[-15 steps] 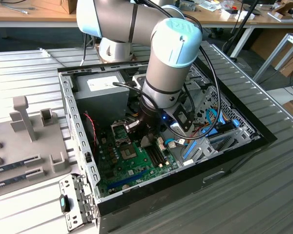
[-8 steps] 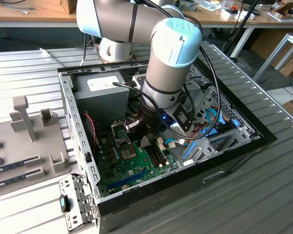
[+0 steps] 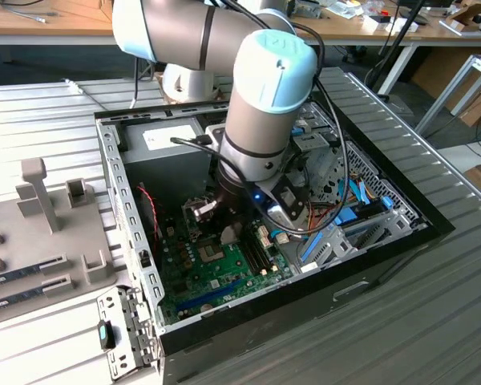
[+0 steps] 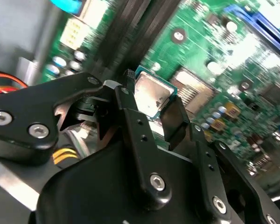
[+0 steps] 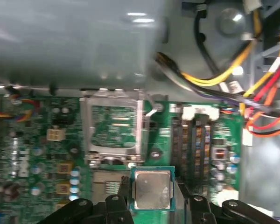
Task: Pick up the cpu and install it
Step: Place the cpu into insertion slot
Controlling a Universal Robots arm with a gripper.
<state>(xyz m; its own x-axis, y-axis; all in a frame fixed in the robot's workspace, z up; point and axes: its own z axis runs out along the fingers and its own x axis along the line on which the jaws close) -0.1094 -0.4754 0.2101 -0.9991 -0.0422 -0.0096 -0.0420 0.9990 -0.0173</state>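
1. Your black two-fingered gripper (image 5: 151,198) is clenched on the cpu (image 5: 152,189), a small flat square chip with a silvery-grey metal top and a thin green board rim; in both wrist views one black finger (image 4: 177,122) presses each of two opposite edges.
2. The cpu (image 4: 151,97) hangs in the air above the green motherboard (image 5: 46,158), touching nothing but the fingers, its metal top facing the cameras.
3. In the first wrist view the metal-framed square socket (image 5: 113,130) stands open, and the chip sits just beside it, at about 5 o'clock from the frame.
4. In the exterior view your grey arm with its pale blue joint cap (image 3: 260,104) reaches down into the open black computer case (image 3: 385,265), at about 12 o'clock from the motherboard (image 3: 216,277).
5. There the chip shows just below the gripper, but you probably cannot judge its height over the board.
6. A grey metal box (image 5: 74,42) sits just past the socket, with yellow, red and black cables (image 5: 224,74) bundled beside it.
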